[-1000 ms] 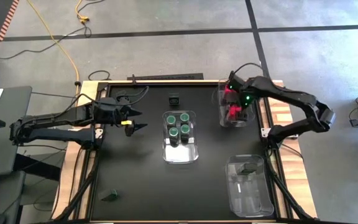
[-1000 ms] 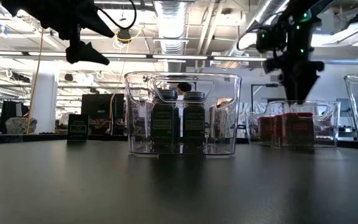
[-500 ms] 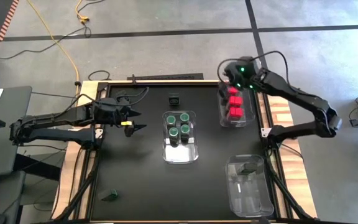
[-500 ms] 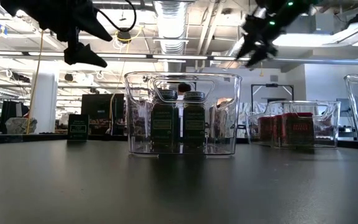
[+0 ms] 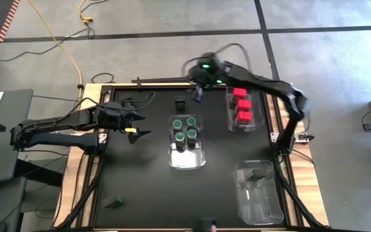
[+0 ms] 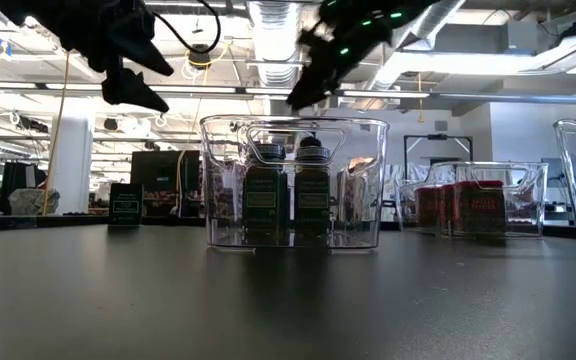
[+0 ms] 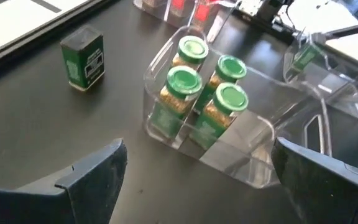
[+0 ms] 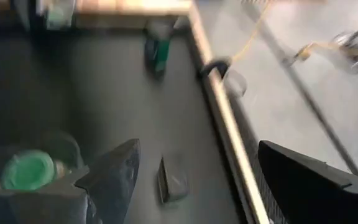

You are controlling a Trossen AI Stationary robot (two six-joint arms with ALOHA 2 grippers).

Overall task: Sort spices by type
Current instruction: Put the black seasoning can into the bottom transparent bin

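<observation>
Tin (image 7: 82, 58) lettering in left wrist view, hidden overhead

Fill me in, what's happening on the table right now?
The robot is sorting spices into clear bins. Four green-topped jars sit in the middle bin, and red boxes fill the bin at the right. The right gripper is open and empty, up in the air near a loose dark green tin standing on the table. The left gripper hangs open to the left of the middle bin. Another dark item lies near the table's front left corner.
</observation>
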